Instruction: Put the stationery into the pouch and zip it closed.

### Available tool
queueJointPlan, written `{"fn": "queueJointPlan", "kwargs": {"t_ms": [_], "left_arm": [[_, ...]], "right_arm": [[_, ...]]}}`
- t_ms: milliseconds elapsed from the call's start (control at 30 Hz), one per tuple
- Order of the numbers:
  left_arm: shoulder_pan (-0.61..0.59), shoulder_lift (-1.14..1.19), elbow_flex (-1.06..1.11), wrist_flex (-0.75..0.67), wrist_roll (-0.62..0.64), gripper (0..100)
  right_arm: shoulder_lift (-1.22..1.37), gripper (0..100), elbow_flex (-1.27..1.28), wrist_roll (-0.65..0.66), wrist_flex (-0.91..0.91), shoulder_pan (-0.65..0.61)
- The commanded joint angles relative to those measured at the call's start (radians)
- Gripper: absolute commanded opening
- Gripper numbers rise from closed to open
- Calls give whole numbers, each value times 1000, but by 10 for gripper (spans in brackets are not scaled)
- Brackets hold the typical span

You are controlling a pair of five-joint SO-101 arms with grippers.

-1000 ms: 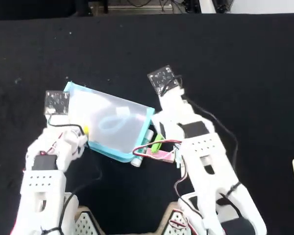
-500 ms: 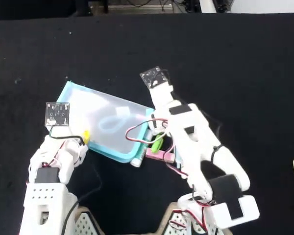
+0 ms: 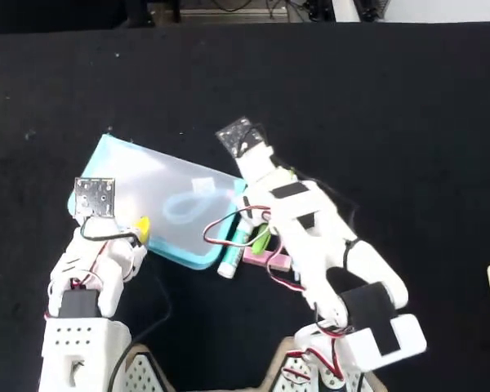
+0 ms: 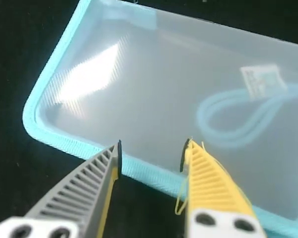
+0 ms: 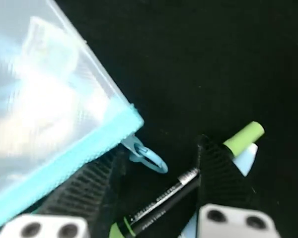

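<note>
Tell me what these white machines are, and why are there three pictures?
They are two robot arms, sitting side by side at a black table. The big picture looks down from above: the left arm and the right arm. The other two pictures come from little cameras on each arm's wrist, so you see each arm's own jaws close up. On the table lies a see-through pouch with a blue edge, and beside it some pens. The left jaws stand open over the pouch's edge; the right jaws stand open by its zipper pull. Nothing is held.
</note>
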Motion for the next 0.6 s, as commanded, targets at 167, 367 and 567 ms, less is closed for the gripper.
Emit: {"fn": "queueJointPlan", "kwargs": {"t_ms": [167, 367, 567], "left_arm": [[10, -32, -13, 6, 0, 216], [10, -31, -12, 6, 0, 216], [10, -31, -12, 6, 0, 216]], "right_arm": [[70, 38, -102, 20, 94, -17], [-44, 10, -114, 12, 218, 18], [-406, 11, -15, -15, 324, 34]]}}
